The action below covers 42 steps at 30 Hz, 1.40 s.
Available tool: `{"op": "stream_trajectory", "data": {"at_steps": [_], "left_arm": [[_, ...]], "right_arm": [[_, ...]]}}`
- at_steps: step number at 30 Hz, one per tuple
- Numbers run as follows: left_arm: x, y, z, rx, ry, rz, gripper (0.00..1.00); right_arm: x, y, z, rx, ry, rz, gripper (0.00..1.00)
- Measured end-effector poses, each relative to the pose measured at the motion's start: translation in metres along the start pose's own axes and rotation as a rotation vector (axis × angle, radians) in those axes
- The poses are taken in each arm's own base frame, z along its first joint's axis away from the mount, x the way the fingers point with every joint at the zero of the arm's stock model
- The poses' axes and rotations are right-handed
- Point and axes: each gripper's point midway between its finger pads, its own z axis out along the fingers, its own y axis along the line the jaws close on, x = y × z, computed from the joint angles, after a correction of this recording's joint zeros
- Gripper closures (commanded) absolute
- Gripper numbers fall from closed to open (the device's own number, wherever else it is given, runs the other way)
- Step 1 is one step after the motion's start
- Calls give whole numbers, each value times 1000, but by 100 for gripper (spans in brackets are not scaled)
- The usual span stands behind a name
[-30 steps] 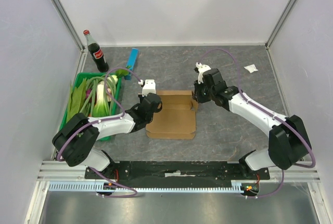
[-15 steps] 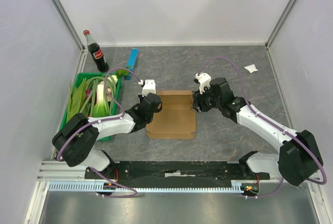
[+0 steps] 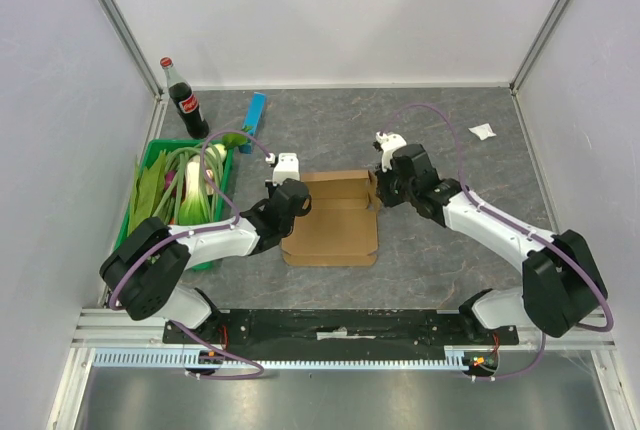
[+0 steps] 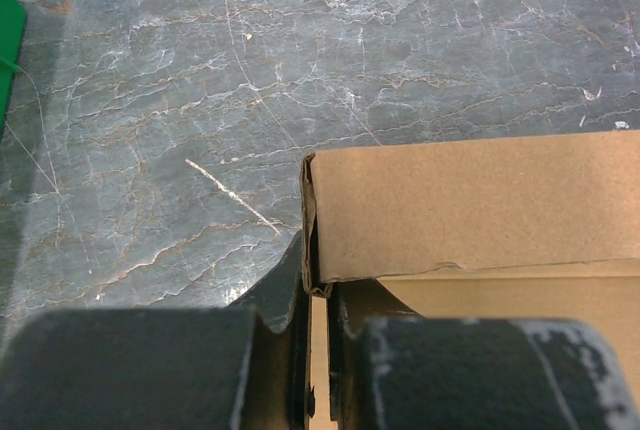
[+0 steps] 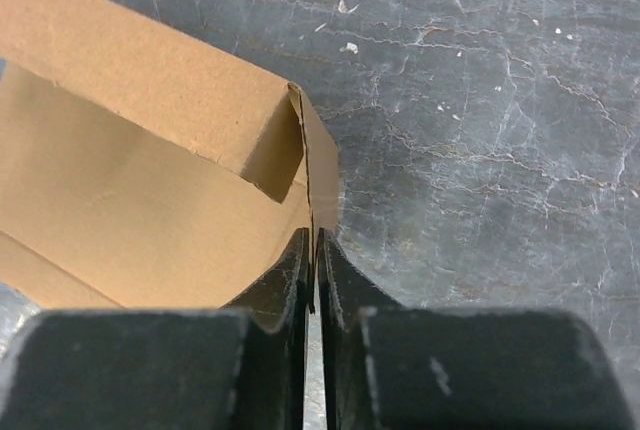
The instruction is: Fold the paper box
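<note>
The plain brown paper box [image 3: 330,218] sits central on the worktop [image 3: 430,120], back wall folded up (base flat). Only the wrist views show the grips: left pincer [image 4: 318,285] nipped on its left corner, right pincer [image 5: 312,250] on its right flap.

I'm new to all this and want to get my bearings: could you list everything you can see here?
paper box: one, brown, middle of the table, partly folded
bottle: one, dark with red cap, far left corner
blue bar: one, blue, beside the bottle
green tray: one, green, left edge, holding leafy vegetables
white scrap: one, white, far right
table: one, grey marbled
left hand: one, black, pinching the box's left wall
right hand: one, black, pinching the box's right flap
</note>
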Motion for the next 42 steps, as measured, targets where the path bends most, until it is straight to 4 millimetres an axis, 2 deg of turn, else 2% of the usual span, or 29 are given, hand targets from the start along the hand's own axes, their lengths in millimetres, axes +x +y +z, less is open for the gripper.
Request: {"op": "stream_trajectory", "data": {"at_steps": [4,7,11,16,19,20,22,23,28,32,38,42], "left_arm": [[-1,0,0,0,-2,-2,98],[-1,-1,-1,5,-2,-3,98],[0,-1,-2,7,3,3,98],[1,-1,-2,4,3,5,98],[1,1,-3,-4,3,7,98],[0,1,-3,-4,2,7,98],[0,1,-3,-3,1,6,98],[0,1,-4,-1,2,6,98],[2,0,-5,3,3,10,98],[2,0,-5,3,2,9,98],[2,1,-5,3,3,10,98],[3,1,-5,3,2,9,98]], "right_arm": [[-9,5,-4,25,13,94,99],[-4,8,-4,50,33,168,98],[3,12,0,97,49,263,87],[0,28,5,97,16,293,79],[5,34,11,62,-15,235,69],[6,35,12,50,-22,215,61],[7,35,13,26,-46,132,57],[8,34,14,19,-50,100,52],[9,35,16,-20,-78,-73,46],[6,46,14,-93,-112,-139,38],[-4,51,10,-144,-176,-150,38],[-11,43,10,-139,-199,-133,48]]}}
